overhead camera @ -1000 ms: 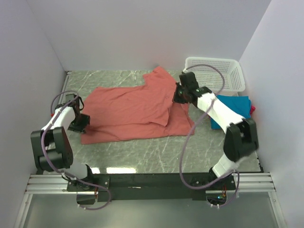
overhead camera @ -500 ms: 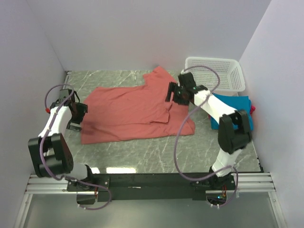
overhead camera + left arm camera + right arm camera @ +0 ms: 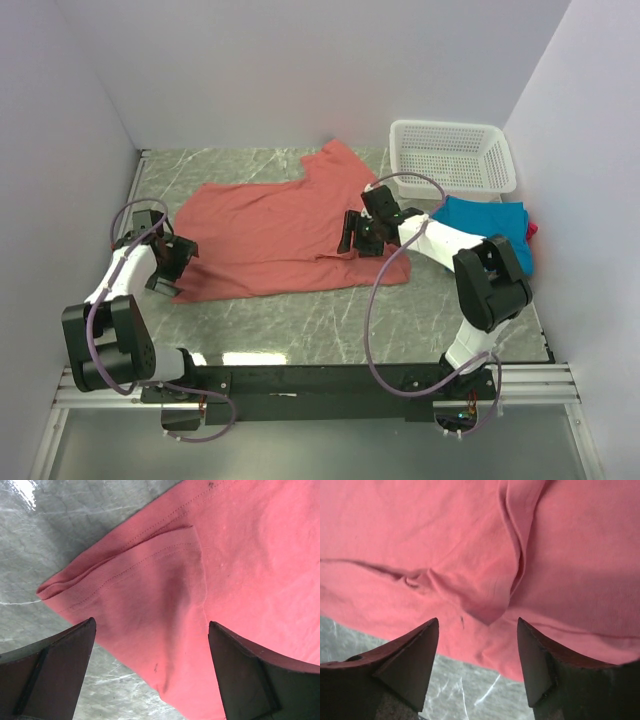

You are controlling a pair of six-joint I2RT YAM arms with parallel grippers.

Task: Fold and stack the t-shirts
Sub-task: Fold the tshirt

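Two wide-open, empty grippers we record over one large plain salmon-red cloth t-shirt [image 3: 270,230] spread on the grey marbled table [image 3: 300,320]: left gripper [image 3: 151,625] at its near-left corner, right gripper [image 3: 477,622] at a right-side crease.

1. No text, label, brand, number or sign is readable in any of the views.
2. The salmon-red t-shirt [image 3: 270,235] shows only plain cloth and stitched seams in both wrist views.
3. The teal-blue t-shirt [image 3: 490,222] and the white basket [image 3: 450,128] appear too small to tell if they carry any print.
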